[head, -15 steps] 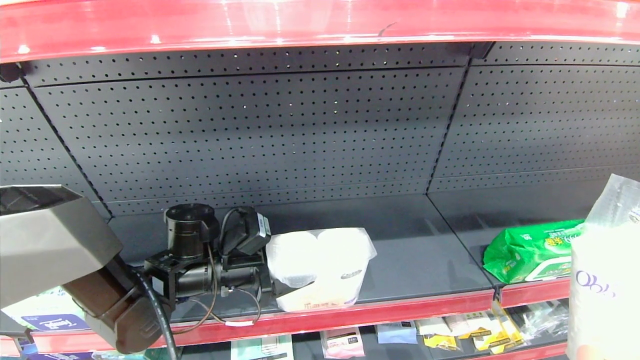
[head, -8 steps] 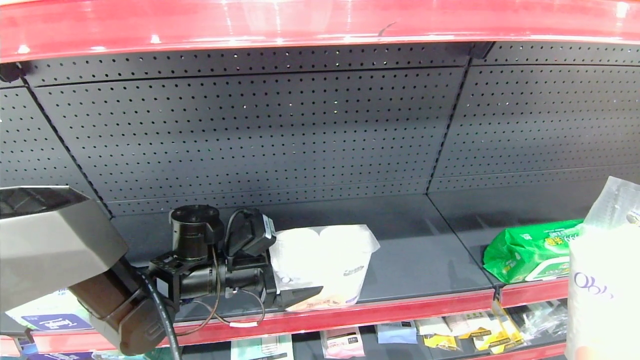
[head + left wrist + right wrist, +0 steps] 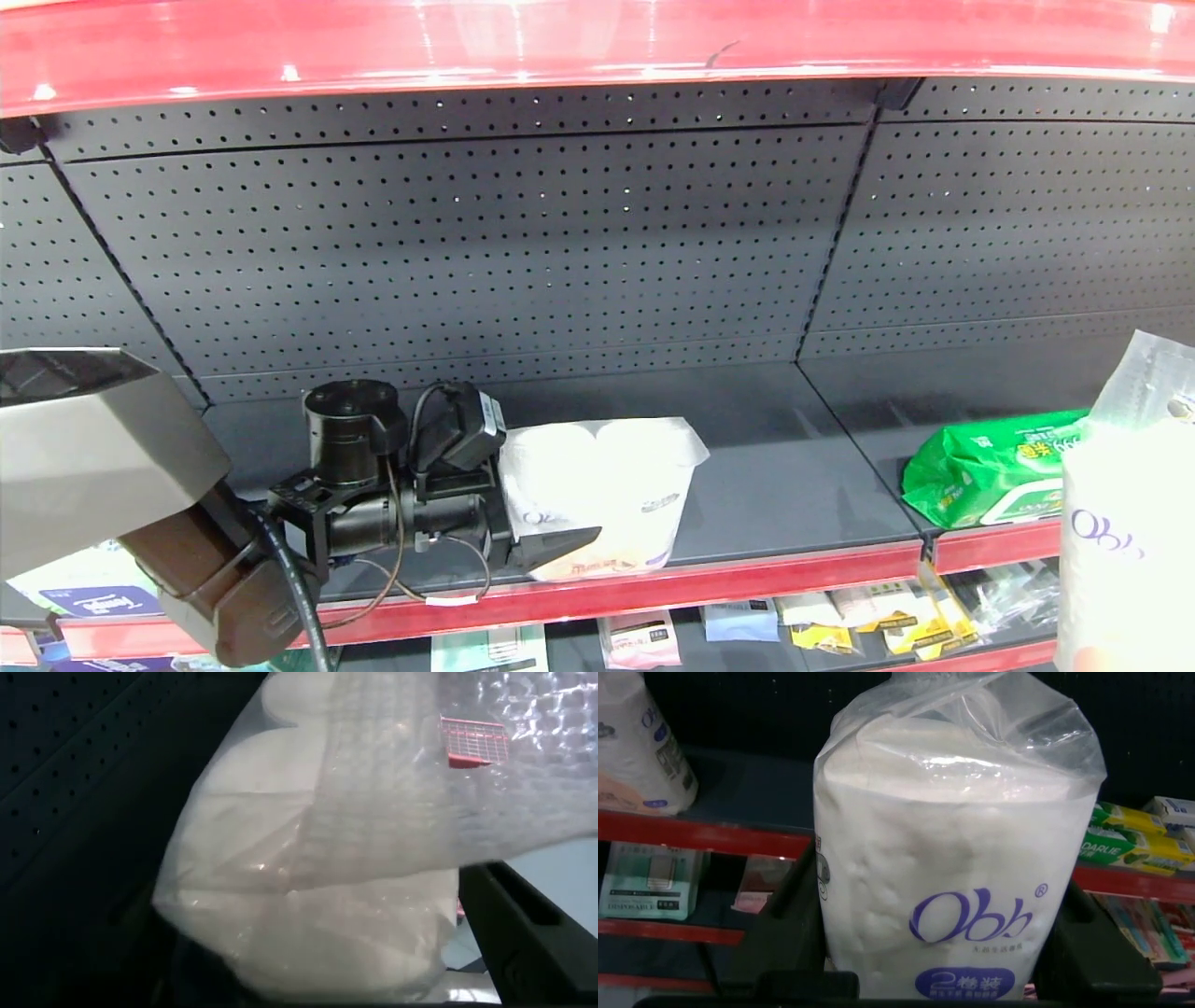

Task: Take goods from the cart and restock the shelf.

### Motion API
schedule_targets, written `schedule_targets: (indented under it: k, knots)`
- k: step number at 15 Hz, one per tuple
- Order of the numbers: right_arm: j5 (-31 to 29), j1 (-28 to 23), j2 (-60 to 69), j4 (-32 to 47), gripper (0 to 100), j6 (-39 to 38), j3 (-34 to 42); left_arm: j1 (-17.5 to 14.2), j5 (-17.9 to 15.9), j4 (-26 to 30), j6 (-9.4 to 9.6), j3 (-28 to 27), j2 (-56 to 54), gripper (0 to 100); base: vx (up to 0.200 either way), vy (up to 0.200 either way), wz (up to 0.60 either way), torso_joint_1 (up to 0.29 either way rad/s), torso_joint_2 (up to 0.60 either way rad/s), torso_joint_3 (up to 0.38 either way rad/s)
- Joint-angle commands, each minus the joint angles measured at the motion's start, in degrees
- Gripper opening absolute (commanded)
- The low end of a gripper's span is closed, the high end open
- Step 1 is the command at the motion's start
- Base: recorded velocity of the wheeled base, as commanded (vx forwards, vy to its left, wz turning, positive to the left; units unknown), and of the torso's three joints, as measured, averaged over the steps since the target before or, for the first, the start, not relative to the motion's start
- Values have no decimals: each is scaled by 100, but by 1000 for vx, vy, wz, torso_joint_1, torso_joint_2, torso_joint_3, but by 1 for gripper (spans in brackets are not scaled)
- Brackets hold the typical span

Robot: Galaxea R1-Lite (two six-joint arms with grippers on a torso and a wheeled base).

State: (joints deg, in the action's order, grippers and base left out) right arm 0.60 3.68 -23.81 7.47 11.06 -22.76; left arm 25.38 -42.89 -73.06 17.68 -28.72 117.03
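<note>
While one roll pack (image 3: 607, 485) already stands upright on the shelf (image 3: 775, 448), the task is partway by my read: one pack is placed or nearly so, and a second pack (image 3: 952, 859) is not yet shelved. Green wipes (image 3: 990, 467) lie on the shelf too, just beyond the second pack and well apart from the left tool (image 3: 523, 534). I can't tell what's left in the cart.

The left arm lies low and about level along the shelf front, wrist horizontal, with the tool pointing along the shelf. The roll pack sits right at the tool's tip, touching it or nearly. The tool is open and has let go of the pack.

The right tool (image 3: 938, 947) is clamped on the second pack, one finger on each side low down. It holds the pack upright in front of the shelf's red lip, not over the board yet.

Left to do, as I judge it: back the left tool out, then bring the second pack in. The bare board between the roll pack and the wipes looks like the likely spot.
</note>
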Motion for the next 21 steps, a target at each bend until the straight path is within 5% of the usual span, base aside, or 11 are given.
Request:
schedule_targets:
  k: [1, 5, 9, 12, 21]
  knots:
    - [2, 1, -27, 0, 0, 2, -9, -51, 8, -15, -238, 165, -391, 100, 0, 0, 0, 0, 0, 0]
    - [11, 1, -36, 0, 0, 2, 8, -112, 17, 11, -353, 200, -840, 100, 0, 0, 0, 0, 0, 0]
    - [11, 1, -27, 0, 0, 2, 8, -235, 26, 90, -836, 218, -1429, 100, 0, 0, 0, 0, 0, 0]
    - [11, 1, -36, 0, 0, 2, 8, -314, 35, 90, -854, 156, -1446, 100, 0, 0, 0, 0, 0, 0]
    - [28, 1, -80, 0, 0, -25, 105, -736, 817, 64, -2163, -503, -1930, 100, 0, 0, 0, 0, 0, 0]
